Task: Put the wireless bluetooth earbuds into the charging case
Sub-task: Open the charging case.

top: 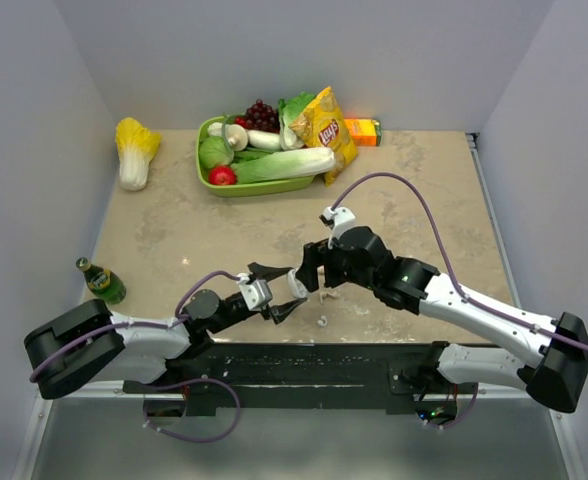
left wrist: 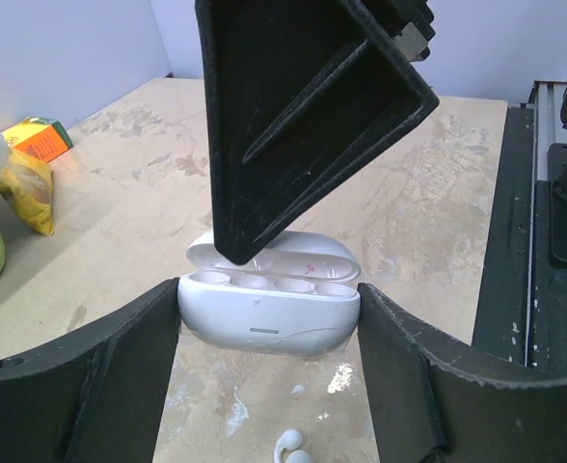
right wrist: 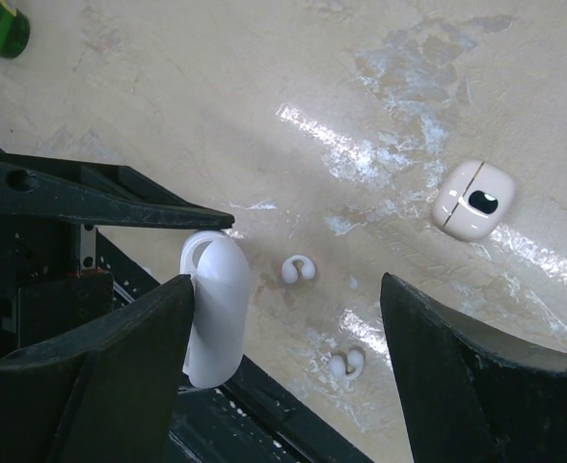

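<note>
Case clamped, folks: the left gripper has the charging case pinched end to end, a finger pressed against each short side. The lid is tipped back and the empty wells are showing. All this happens by the middle of the desk's near edge, right above the black mounting rail.

Now look at the right gripper. Its jaws are spread wide, nothing is held, and it hangs just over the case. One of its fingers fills the top of the left wrist view.

Here is the relation that matters. The wireless bluetooth earbuds are both loose on the desk. One lies just beside the case, and the other is a little nearer the near edge. In the right wrist view both sit inside the open span of that gripper, with the case off to the side by one finger. The case's long axis runs roughly from far edge to near edge.

So the right arm is the nearer one, and I'd say the pick is its job. For now it is well above the buds, with a finger at the case's lid.

A small beige rounded piece with a dark slot lies apart, toward the far edge. I can't tell what it is.
</note>
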